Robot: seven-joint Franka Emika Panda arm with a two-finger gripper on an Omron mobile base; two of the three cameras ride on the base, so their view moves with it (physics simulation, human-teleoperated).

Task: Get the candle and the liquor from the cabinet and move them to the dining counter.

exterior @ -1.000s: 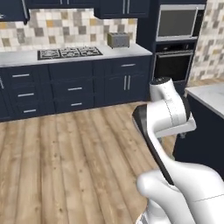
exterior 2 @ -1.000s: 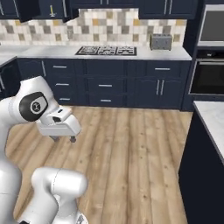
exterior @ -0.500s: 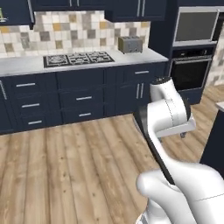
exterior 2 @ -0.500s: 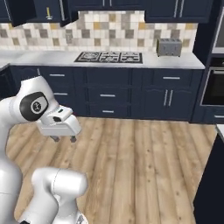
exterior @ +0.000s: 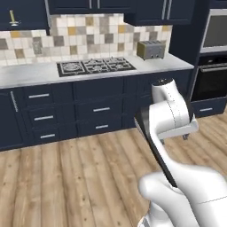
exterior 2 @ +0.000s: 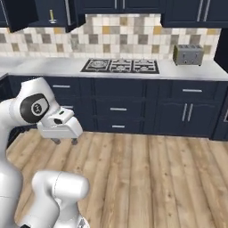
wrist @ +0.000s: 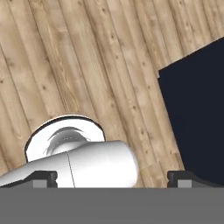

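Looking down at the wood floor (wrist: 78,65) from the hand camera, the gripper (wrist: 113,178) has its two tips spread wide with nothing between them. In the base shots the arm is folded up close to the base, hand (exterior 2: 60,128) hanging above the planks, well short of the base cabinets (exterior 2: 133,107). Ahead there's the stove (exterior: 95,65) on the tile-backed worktop (exterior: 31,75), with a toaster (exterior: 150,49) off to its right and an oven (exterior: 213,71) further right. Up top left, the cabinet (exterior 2: 40,12) looks open, and a thin yellow shape (exterior 2: 52,17) sits inside, probably the candle, too tiny to be sure.
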